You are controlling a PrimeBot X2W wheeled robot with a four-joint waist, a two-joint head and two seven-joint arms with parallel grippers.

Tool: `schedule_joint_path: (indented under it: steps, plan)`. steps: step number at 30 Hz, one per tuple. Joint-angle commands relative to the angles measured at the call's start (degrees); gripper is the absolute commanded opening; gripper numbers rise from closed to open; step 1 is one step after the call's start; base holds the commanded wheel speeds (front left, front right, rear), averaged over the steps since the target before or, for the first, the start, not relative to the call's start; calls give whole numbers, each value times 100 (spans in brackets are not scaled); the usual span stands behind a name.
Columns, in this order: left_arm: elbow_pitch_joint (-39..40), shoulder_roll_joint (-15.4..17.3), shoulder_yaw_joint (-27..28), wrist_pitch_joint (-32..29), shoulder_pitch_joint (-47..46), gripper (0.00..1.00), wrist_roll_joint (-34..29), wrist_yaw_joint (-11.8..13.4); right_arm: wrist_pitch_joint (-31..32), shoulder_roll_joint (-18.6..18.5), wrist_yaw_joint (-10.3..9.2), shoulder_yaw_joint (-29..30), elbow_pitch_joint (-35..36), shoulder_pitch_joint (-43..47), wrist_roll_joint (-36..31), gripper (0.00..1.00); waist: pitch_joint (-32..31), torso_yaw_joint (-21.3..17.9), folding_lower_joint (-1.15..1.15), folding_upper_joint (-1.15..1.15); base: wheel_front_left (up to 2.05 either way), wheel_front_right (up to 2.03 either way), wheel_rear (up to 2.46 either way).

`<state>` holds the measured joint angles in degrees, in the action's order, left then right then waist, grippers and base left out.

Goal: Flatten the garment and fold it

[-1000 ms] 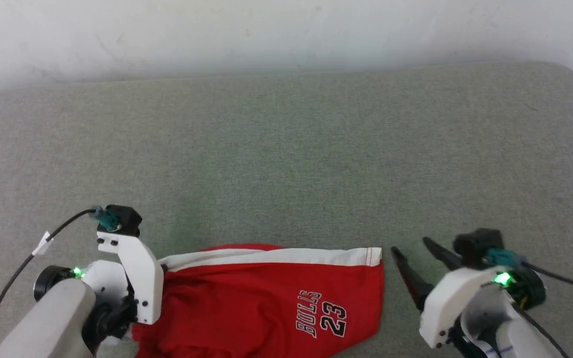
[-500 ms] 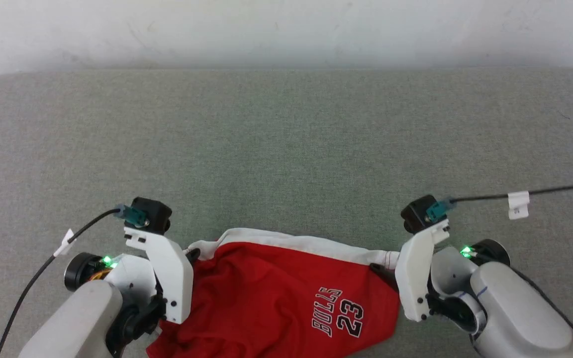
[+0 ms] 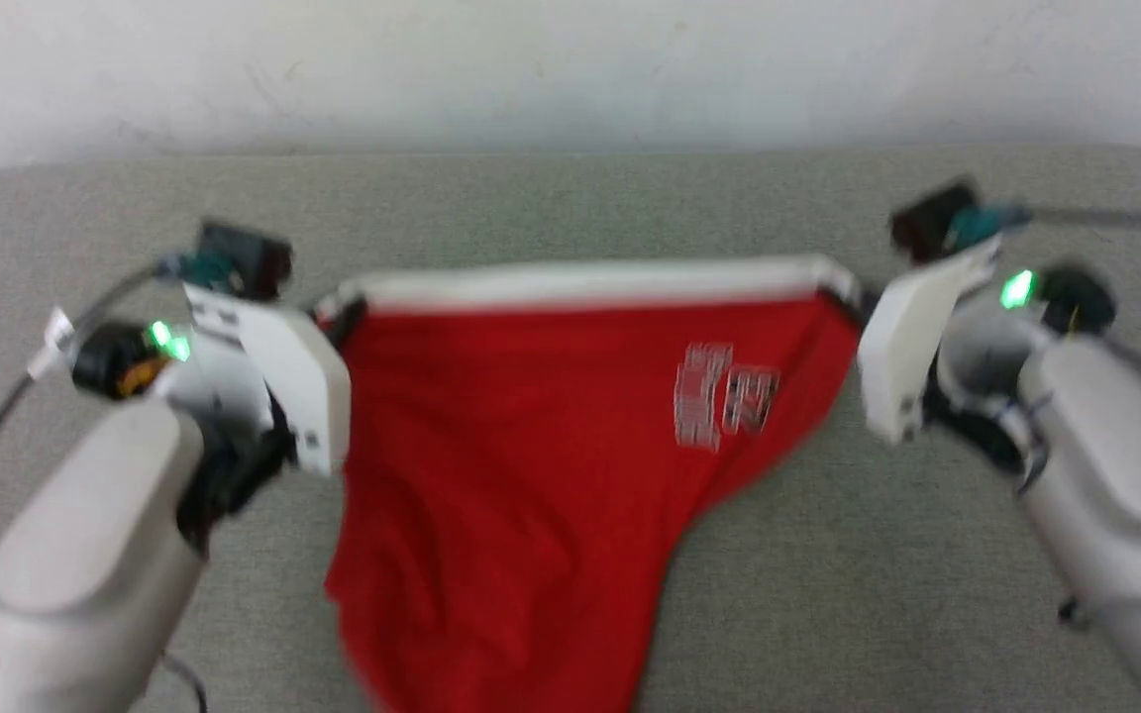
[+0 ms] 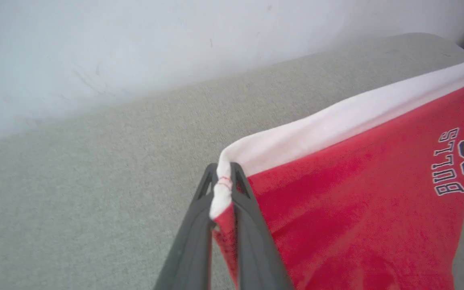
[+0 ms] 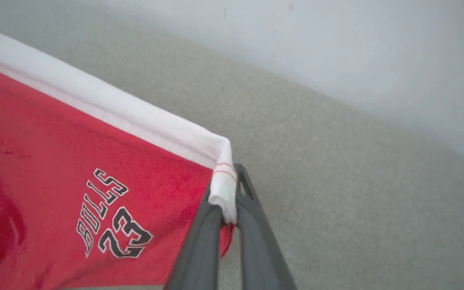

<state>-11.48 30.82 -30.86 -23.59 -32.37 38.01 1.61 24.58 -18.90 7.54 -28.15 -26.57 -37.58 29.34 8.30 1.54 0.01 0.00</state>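
Left gripper (image 4: 220, 179) and right gripper (image 5: 227, 192) were each clamped shut on 1 end of the white stripe (image 3: 580, 285) of the red shorts (image 3: 531, 446).

Between the 2 pinches the stripe ran nearly straight, each pair of fingers biting a red-stitched edge. Below the stripe the red cloth hung in a loose, tapering sag, with the "BULLS 23" print (image 3: 724, 396) just under the stripe's right end. The grey fabric surface (image 3: 570, 198) lay beyond and beneath the stripe. The shorts looked thin, light and limp, so they would probably hold no shape, crease wherever unsupported, and slip out of a shallow pinch. The stitched corners at the stripe's ends seemed the soundest holds, the cloth being doubled there.
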Motion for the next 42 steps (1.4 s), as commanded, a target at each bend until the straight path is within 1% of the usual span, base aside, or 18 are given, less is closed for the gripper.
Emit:
schedule_joint_path:
  steps: [1,2,4,5,8,14,17,20,25,28,32,37,40,42]
  plan:
    - [-288,-99,112,289,-455,0,-146,-29,-301,24,-5,188,-104,-406,-180,0,33,-61,-1,0,0,0,0]
    - [-459,-167,133,436,-698,0,-226,-44,-456,37,-5,295,-176,-612,-288,0,60,-77,-1,0,0,0,0]
    - [-788,-346,201,783,-1199,0,-390,7,-814,97,-5,531,-301,-1029,-471,0,124,-108,-1,0,0,0,0]
    - [-788,-346,201,783,-1199,0,-390,7,-814,97,-5,531,-301,-1029,-471,0,124,-108,-1,0,0,0,0]
    - [-1353,-554,318,1347,-1986,0,-608,45,-1360,190,-5,816,-458,-1657,-728,0,255,-162,-1,0,0,0,0]
    - [-2202,-879,442,2398,-3369,0,-1045,246,-2454,325,-5,1292,-732,-2777,-1264,0,492,-215,-1,0,0,0,0]
    - [-2627,-1012,429,2795,-3857,0,-1171,234,-2739,429,-5,1343,-886,-3146,-1398,0,590,-224,-1,0,0,0,0]
    - [-3091,-1178,398,3115,-4060,0,-1194,179,-2891,524,-5,1264,-1103,-3291,-1446,0,648,-220,-1,0,0,0,0]
    - [-3873,-1457,328,3458,-3812,0,-1083,7,-3066,699,-5,952,-1536,-3023,-1336,0,717,-216,-1,0,0,0,0]
    - [-4247,-1592,301,3606,-3452,0,-999,-84,-3167,775,-5,680,-1759,-2670,-1213,0,737,-223,-1,0,0,0,0]
    - [-4512,-1716,396,3775,-2839,0,-829,-119,-3337,816,-5,318,-1871,-2078,-960,0,710,-245,-1,0,0,0,0]
    - [-4376,-1798,505,3850,-1821,0,-723,-105,-3578,670,-5,47,-1617,-1158,-618,0,530,-214,-1,0,0,0,0]
    - [-3958,-1800,545,3856,-1112,0,-749,-67,-3659,497,-5,-42,-1230,-496,-472,0,377,-179,-1,0,0,0,0]
    - [-3585,-1772,588,3857,-583,0,-772,1,-3656,389,-5,-74,-924,-16,-426,0,226,-178,-1,0,0,0,0]
